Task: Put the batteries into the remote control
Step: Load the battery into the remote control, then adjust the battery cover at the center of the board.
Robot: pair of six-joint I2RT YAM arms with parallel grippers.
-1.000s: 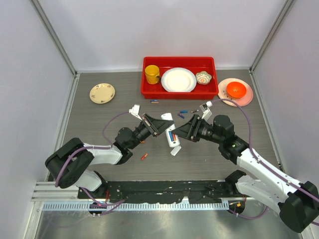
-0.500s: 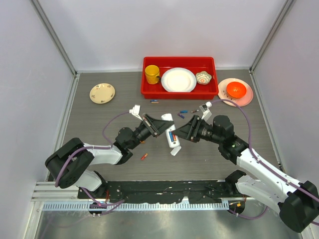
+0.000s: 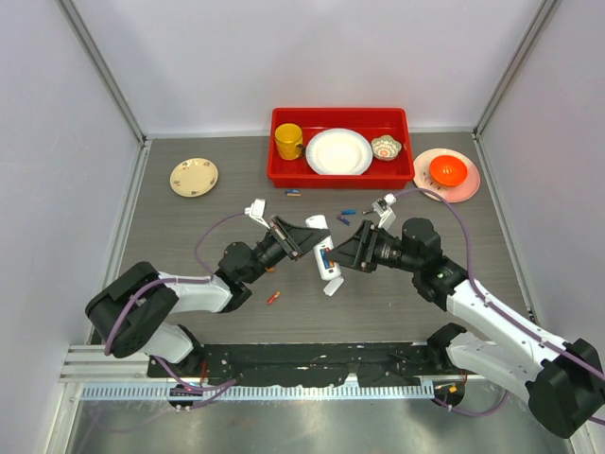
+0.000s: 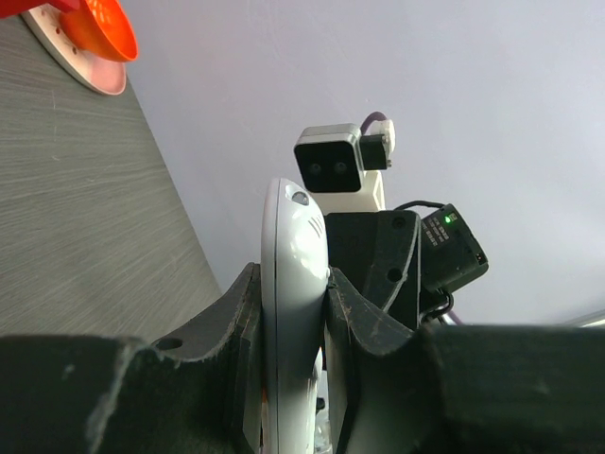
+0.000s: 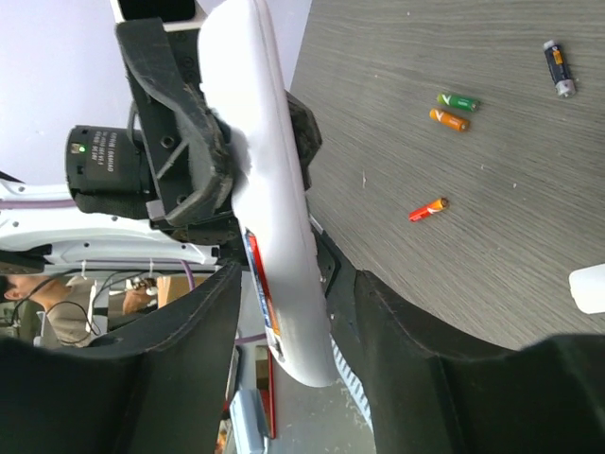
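**A:** Left claw (image 4: pixel 293 317) is clamped on the remote (image 4: pixel 291 274), battery side up at mid-table between the arms. Right claw (image 5: pixel 288 317) straddles its lower end. Just around it, not gripping.

**B:** Risk?

**A:** If both squeeze and one arm shifts, the remote twists or slips, and the cell (image 5: pixel 257 274) in its slot may pop out.

**B:** Views?

**A:** Right wrist shows that cell and the spare batteries (image 5: pixel 458 101) on the table (image 5: pixel 454 265). Left wrist shows the clamp.

The remote control (image 3: pixel 324 257) sits between the left gripper (image 3: pixel 310 242) and the right gripper (image 3: pixel 342 253). Loose batteries (image 3: pixel 348 212) lie behind it, before the tray (image 3: pixel 340 183).
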